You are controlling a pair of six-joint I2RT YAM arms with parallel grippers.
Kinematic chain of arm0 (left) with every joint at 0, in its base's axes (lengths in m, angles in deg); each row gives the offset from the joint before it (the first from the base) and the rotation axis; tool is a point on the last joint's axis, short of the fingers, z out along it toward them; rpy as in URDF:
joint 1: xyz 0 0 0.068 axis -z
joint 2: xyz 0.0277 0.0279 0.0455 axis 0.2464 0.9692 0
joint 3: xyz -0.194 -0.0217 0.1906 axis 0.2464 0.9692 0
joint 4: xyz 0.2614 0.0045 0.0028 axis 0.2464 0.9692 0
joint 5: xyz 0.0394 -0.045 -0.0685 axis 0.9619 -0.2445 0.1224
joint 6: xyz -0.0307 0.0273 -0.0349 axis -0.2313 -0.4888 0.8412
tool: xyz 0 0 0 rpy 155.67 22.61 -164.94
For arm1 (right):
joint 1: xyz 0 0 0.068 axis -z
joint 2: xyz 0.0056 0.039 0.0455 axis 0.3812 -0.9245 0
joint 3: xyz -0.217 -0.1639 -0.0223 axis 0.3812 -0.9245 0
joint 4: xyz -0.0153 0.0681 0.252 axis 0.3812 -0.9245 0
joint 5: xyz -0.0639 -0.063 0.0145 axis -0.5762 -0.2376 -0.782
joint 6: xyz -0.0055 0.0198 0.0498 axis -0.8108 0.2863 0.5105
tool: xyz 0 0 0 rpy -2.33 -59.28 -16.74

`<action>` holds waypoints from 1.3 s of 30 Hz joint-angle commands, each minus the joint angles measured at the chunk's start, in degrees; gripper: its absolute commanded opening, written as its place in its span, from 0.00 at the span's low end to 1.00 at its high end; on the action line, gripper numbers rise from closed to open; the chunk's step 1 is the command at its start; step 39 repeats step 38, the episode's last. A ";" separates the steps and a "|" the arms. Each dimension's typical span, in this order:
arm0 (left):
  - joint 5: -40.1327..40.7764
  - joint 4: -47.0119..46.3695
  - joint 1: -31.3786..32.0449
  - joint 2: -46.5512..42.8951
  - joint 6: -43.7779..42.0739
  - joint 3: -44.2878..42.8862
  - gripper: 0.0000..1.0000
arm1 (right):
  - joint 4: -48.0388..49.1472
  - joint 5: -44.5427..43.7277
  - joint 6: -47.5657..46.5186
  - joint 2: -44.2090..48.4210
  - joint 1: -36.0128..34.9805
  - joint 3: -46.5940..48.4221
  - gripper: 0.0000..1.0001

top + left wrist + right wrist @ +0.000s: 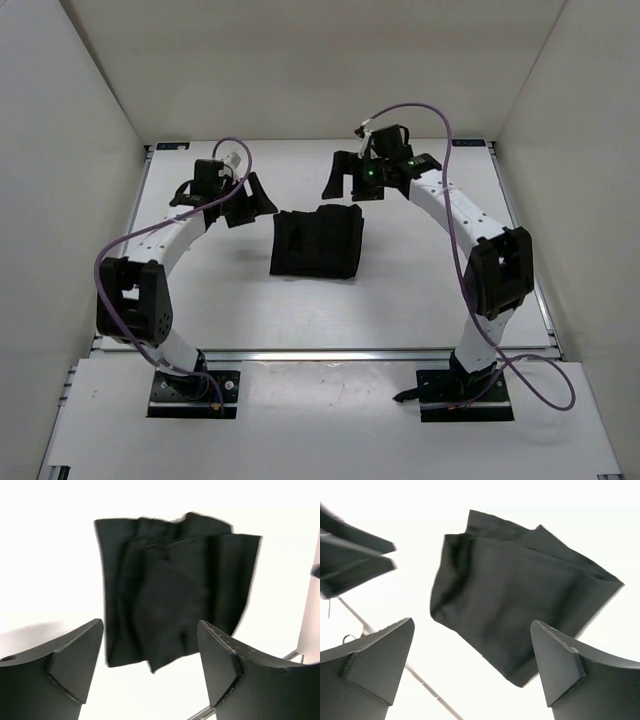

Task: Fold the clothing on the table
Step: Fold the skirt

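Clothing (315, 242) lies at the middle of the table (400, 300), well apart from every edge. It is black and gathered into a compact, roughly square stack of layers. Its near edge is fairly straight. The far edge is uneven, with one layer stepped back from another. Soft ridges and creases run across the top layer, seen best in the left wrist view.

The left gripper (262, 200) sits just off the stack's far left corner, pointing towards it. Its jaws are spread wide and grip nothing. In its wrist view both fingers (75, 665) frame the cloth without touching it.

The right gripper (345, 188) is just beyond the far edge of the stack, towards its right corner, on the side of the table's far edge. Its jaws also stand fully apart and empty. In its wrist view the fingers (375, 665) are clear of the fabric, and part of the left gripper shows at the upper left.

Purple cables (440, 130) loop along both arms. White walls (60, 150) close in the table on the left, right and far sides.
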 commanded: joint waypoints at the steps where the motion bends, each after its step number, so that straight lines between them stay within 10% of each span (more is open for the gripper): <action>1: -1.89 -1.18 2.81 -4.16 1.06 -1.17 0.84 | -0.24 -3.11 -2.24 2.93 1.65 -5.44 0.99; 13: 11.78 -12.45 17.24 -3.82 9.14 10.07 0.67 | 8.04 -0.31 -6.44 15.25 9.83 -27.69 0.99; 28: 12.83 6.43 6.87 -4.51 -10.61 -1.52 0.84 | -0.66 -14.01 -3.92 13.23 9.73 -18.29 0.99; 39: 18.13 8.21 3.88 -11.89 -13.62 7.00 0.99 | -5.24 -20.69 -3.74 13.40 8.60 -13.63 0.99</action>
